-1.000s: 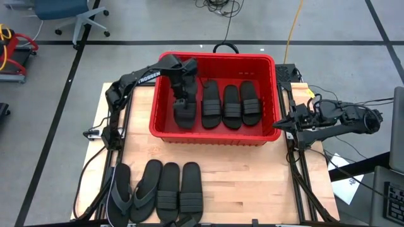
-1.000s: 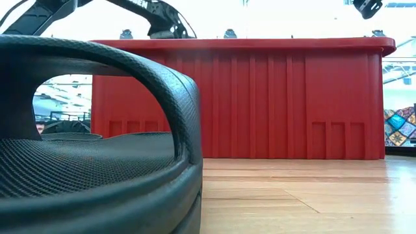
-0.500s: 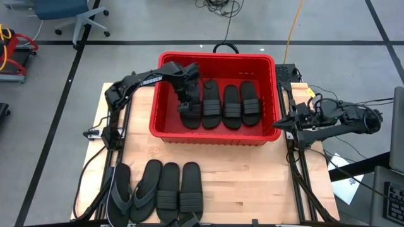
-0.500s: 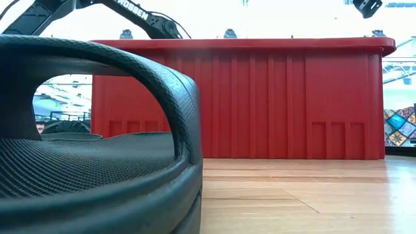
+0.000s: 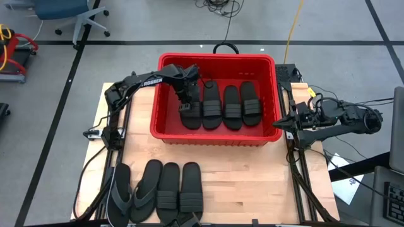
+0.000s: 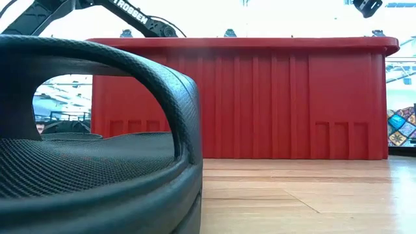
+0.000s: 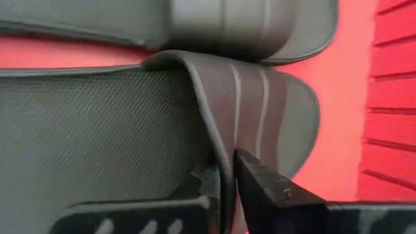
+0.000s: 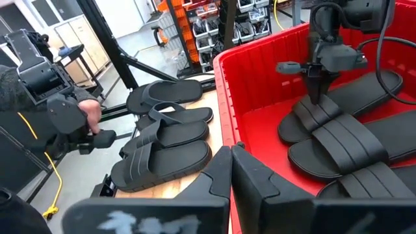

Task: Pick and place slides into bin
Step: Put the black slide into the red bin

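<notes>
The red bin (image 5: 214,135) stands at the table's far middle, and it fills the low view (image 6: 260,97). Inside it lie three black band slides (image 5: 232,106) side by side. A fourth slide (image 5: 189,115) lies to their left, under my left gripper (image 5: 187,99), which is shut on it. Several more black slides (image 5: 168,192) lie in a row by the table's near edge; one looms close in the low view (image 6: 97,130). My right gripper (image 5: 278,123) is shut and empty, just outside the bin's right wall. My left gripper pinches the edge of the slide's ribbed band strap (image 7: 224,153) between its two fingers (image 7: 260,185). The fingers come from above, pointing down, as the right wrist view shows (image 8: 318,97). The slide lies sole down on the bin's floor, beside the other slides.
The wooden table top (image 5: 252,176) is bare between the bin and the row of slides. A black handle (image 5: 225,47) sticks out behind the bin's far wall. A person's hand (image 8: 88,117) shows beyond the table in the right wrist view.
My left gripper has gone down into the bin and a little toward the table's right edge, still shut on the slide. The slide, which hung tilted below the fingers, now lies flat on the bin's floor against the neighbouring slide.
</notes>
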